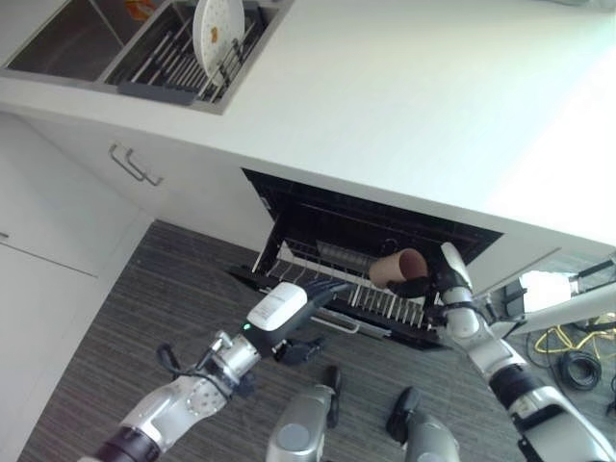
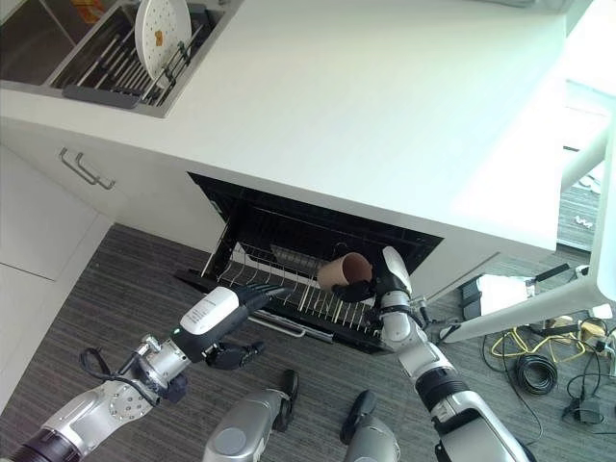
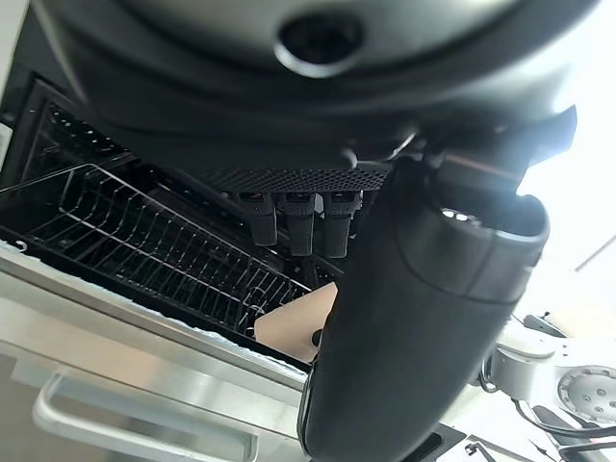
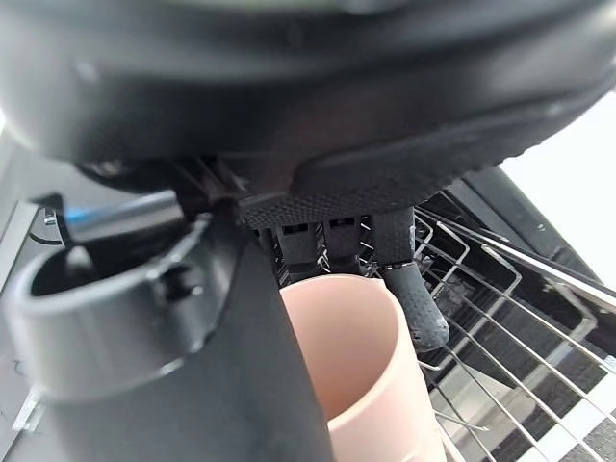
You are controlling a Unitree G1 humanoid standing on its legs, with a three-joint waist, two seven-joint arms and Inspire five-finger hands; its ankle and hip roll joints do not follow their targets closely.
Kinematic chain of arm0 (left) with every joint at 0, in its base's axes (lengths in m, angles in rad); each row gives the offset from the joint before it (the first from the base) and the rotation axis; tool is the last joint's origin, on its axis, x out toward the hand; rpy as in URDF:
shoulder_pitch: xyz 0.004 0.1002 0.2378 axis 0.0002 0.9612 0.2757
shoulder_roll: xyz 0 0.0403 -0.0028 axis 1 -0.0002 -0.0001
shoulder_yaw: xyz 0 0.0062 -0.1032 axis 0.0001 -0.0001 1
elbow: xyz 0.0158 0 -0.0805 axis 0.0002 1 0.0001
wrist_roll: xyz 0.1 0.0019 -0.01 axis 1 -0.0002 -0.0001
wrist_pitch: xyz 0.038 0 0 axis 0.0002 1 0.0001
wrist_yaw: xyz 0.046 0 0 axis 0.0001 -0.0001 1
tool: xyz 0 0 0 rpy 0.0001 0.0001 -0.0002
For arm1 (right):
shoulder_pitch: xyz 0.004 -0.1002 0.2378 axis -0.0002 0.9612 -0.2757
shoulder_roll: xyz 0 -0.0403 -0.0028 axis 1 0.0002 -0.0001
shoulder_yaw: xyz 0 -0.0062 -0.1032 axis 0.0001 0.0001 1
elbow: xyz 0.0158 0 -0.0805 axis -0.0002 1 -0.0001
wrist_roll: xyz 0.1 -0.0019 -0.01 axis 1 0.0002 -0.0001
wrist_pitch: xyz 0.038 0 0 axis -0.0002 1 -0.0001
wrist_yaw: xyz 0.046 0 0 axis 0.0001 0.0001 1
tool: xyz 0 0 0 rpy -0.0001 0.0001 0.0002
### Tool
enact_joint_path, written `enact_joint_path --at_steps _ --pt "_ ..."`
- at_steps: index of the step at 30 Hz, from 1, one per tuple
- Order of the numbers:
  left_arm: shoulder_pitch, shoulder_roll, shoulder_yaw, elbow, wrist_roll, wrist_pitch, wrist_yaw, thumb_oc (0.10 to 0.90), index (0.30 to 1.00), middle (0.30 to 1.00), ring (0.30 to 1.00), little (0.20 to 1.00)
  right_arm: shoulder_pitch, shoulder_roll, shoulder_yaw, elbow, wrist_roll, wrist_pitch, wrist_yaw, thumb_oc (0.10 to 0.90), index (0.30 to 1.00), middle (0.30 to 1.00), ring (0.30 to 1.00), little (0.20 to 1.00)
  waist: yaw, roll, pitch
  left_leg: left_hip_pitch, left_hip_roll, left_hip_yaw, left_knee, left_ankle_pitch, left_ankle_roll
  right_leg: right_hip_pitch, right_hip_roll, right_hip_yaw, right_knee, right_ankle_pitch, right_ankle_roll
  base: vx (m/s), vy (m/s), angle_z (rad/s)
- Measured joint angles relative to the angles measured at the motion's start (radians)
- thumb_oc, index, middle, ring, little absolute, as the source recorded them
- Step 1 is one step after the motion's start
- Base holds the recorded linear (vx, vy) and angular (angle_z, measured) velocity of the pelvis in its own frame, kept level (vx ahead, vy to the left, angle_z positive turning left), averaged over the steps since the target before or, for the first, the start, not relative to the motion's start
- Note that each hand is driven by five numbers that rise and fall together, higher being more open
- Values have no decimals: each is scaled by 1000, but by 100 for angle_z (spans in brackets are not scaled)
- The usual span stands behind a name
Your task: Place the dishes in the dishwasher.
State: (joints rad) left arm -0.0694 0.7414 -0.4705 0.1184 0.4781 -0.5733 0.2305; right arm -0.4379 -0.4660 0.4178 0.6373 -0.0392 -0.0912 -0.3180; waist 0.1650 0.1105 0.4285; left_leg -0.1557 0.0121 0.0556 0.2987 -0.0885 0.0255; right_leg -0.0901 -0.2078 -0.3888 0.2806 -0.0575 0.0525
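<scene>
A robot's right hand grips a pale pink cup, its fingers curled round the cup's outside and its thumb on the near side, holding it tipped on its side just above the wire rack pulled out of an open dishwasher set under a white worktop. The cup's open mouth faces to the right, over the right-hand part of the rack, near the rows of upright tines. The left hand reaches in with its fingers straight and close together, holding nothing, resting at or just above the rack's front left edge; whether it touches the wires cannot be told. A grey ribbed basket sits at the rack's back, left of the cup. At the far left of the worktop, a white plate stands on edge in a dark drying rack beside a sink. Below, white cabinets with a bar handle meet a grey striped floor.
</scene>
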Motion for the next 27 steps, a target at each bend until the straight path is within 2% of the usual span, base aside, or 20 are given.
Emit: enact_joint_path --at_steps 8,13,18,22,27 --pt "1 24 1 0 -1 0 -4 800 900 900 900 900 21 -3 2 -24 -41 -6 29 400 300 300 300 300 2 -11 -2 -17 5 -2 16 0 0 -10 6 0 0 7 -2 -25 -30 0" --pt "-8 46 5 -1 -2 0 -47 800 900 900 900 900 35 -13 11 -51 -106 -13 106 400 300 300 300 300 5 -55 -6 -24 5 -8 22 -2 -2 -8 6 -8 -2 8 -2 1 -66 4" --pt "-24 95 5 -4 -4 -2 -86 800 900 900 900 900 3 -23 44 -50 -160 8 193 400 300 300 300 300 11 -60 -5 -38 5 -14 31 -6 -2 -8 7 -15 -2 8 -1 4 -49 4" --pt "-50 121 5 -5 -36 -3 -110 800 900 900 900 900 -53 -40 88 -49 -196 29 251 400 300 300 300 300 25 -85 -5 -51 7 -33 38 -7 -4 -8 13 -29 -6 7 -2 5 -62 10" --pt "-79 153 5 -11 -73 -2 -134 800 900 900 900 900 -122 -54 149 -35 -235 51 284 400 300 300 300 300 41 -102 1 -80 8 -42 49 -6 -6 -26 20 -35 -17 9 -2 -41 -59 8"
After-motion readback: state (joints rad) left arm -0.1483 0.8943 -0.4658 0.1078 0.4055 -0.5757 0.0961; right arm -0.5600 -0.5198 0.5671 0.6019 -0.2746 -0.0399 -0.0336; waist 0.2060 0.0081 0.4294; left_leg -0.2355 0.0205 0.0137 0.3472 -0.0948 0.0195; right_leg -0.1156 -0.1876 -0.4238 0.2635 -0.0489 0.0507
